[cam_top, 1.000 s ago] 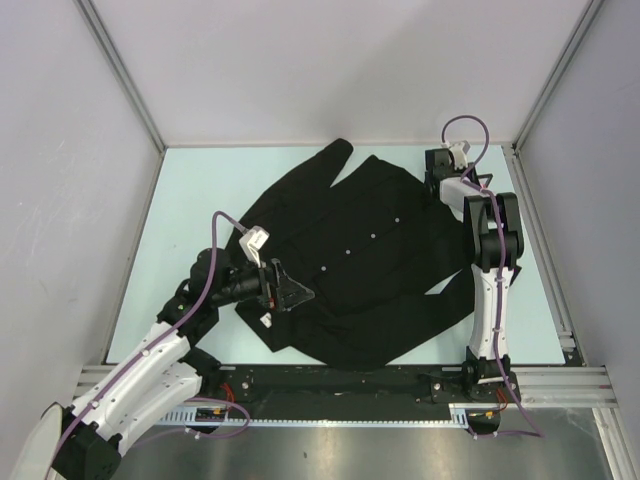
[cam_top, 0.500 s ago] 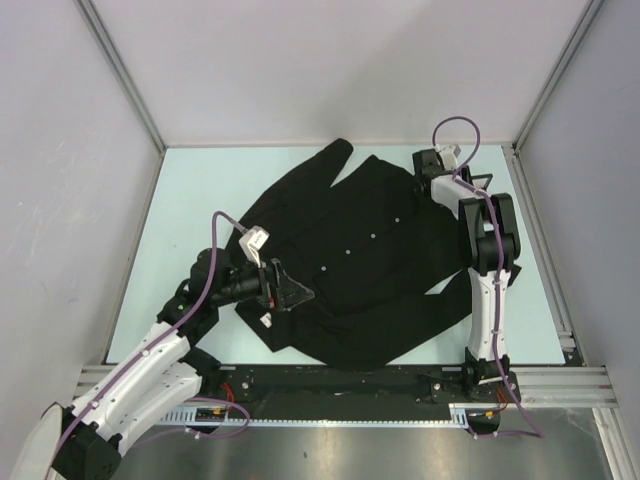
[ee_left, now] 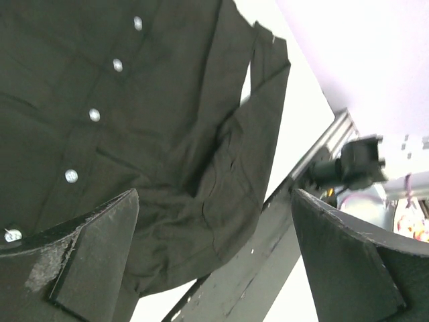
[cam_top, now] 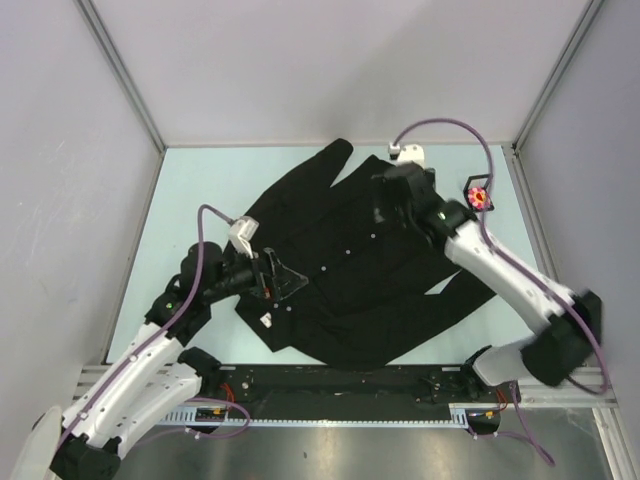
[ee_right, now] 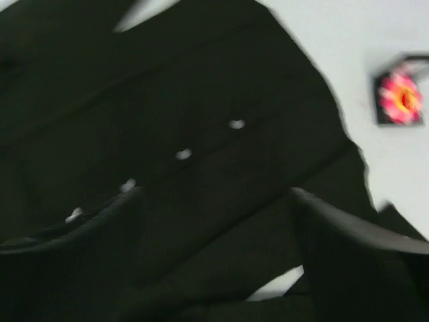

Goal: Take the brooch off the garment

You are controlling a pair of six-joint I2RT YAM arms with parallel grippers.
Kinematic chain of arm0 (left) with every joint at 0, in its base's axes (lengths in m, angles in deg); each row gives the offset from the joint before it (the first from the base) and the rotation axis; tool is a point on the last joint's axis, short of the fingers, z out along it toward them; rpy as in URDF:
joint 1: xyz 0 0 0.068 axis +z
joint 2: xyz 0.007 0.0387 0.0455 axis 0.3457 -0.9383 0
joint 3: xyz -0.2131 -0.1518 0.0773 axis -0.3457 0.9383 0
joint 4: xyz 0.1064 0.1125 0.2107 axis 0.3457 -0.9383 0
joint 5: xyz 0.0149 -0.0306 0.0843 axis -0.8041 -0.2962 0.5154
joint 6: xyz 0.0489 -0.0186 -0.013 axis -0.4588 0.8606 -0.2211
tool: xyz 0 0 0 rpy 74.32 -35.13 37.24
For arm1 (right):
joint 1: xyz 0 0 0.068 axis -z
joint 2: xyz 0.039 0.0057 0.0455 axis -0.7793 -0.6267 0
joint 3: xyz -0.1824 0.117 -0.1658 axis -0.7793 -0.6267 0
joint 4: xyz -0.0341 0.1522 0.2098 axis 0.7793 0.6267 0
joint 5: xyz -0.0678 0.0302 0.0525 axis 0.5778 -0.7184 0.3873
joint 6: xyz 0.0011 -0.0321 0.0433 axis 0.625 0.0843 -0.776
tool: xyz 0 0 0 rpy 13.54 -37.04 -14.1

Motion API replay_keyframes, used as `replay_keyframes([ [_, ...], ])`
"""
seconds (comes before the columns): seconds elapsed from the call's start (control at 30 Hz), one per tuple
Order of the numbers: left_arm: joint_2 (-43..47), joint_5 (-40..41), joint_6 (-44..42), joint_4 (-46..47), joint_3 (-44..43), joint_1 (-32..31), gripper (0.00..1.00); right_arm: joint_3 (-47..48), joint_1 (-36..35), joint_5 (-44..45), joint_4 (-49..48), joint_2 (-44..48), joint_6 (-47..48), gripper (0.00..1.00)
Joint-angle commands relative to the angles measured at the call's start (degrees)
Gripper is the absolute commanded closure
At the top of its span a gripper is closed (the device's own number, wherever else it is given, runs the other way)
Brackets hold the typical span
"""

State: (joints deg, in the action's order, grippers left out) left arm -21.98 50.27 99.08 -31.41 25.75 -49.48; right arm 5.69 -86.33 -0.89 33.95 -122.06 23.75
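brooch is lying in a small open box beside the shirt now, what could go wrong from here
The brooch lies in a small open black box just off the garment and close to the right arm; a swing of that arm might knock it away. The right gripper hangs open over the garment, so a low move could snag cloth and drag it over the brooch. The left gripper, also open above the garment, could catch fabric likewise.

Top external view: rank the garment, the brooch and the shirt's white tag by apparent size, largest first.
1. garment, by far the largest.
2. brooch, small, lying beside the shirt.
3. white tag, a little smaller than the brooch.
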Motion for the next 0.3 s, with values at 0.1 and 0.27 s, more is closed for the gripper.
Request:
replay_keyframes([
  [0.1,5.94,5.35,5.53,0.10,-4.61,-0.19,0.00,-14.14,-14.50,-9.91,-7.56,23.98,-1.94,0.00],
  [0.27,8.59,12.44,5.72,-1.65,-10.04,-0.19,0.00,-16.87,-15.40,-12.46,-5.62,37.68,-6.18,0.00],
])
